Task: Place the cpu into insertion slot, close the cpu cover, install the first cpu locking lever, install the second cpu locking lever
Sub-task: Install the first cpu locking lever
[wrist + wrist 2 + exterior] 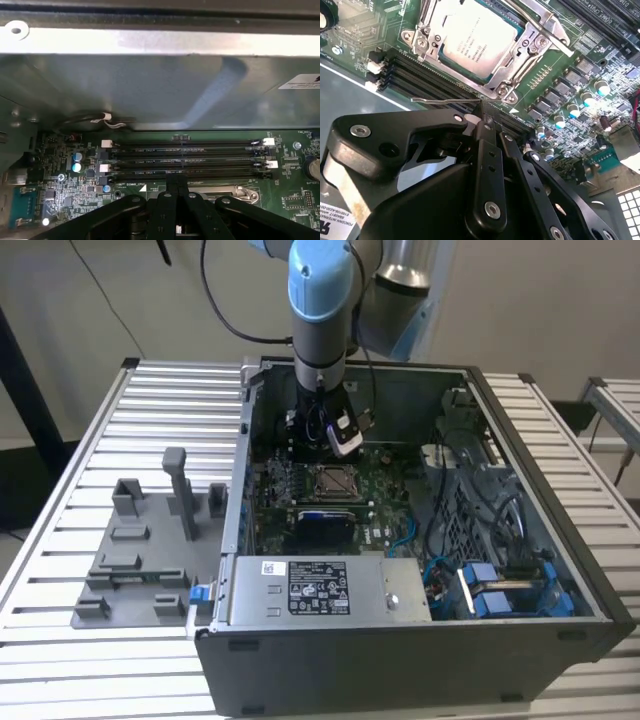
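The loose lever [445, 101] looks thin and springy, so it wants a square, steady push, not a sideways one (it could slip free). The chip [472, 37] sits seated. The claw [482, 114], clenched, meets that lever's end. The cover [517, 57] lies shut over the chip, with the other lever [555, 37] alongside.

surface: slatted metal table [150, 400] | on it: open computer case [400, 660], grey fixture plate [160, 560]

exterior view: raised, angled down into computer case [330, 680]
wrist views: close above motherboard [65, 185]
shared in both wrist views: memory slots [190, 160]
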Available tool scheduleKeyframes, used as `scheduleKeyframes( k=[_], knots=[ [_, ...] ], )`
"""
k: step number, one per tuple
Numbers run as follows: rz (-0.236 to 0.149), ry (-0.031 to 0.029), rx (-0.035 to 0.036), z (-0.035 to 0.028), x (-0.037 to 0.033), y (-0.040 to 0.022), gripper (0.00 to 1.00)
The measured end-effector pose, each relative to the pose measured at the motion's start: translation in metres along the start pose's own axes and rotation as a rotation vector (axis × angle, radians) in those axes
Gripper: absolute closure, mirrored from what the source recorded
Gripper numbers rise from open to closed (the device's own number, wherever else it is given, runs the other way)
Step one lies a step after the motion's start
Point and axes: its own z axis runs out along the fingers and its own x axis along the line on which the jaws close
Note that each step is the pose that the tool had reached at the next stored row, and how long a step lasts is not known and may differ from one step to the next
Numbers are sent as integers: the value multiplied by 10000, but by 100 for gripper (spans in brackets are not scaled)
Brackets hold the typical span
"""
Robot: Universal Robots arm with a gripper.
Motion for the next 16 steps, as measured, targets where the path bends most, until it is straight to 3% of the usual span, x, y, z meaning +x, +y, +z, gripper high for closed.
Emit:
scheduleKeyframes(
  k=[16],
  knots=[
    [-101,31,-8,32,-160,-8,89]
  ],
)
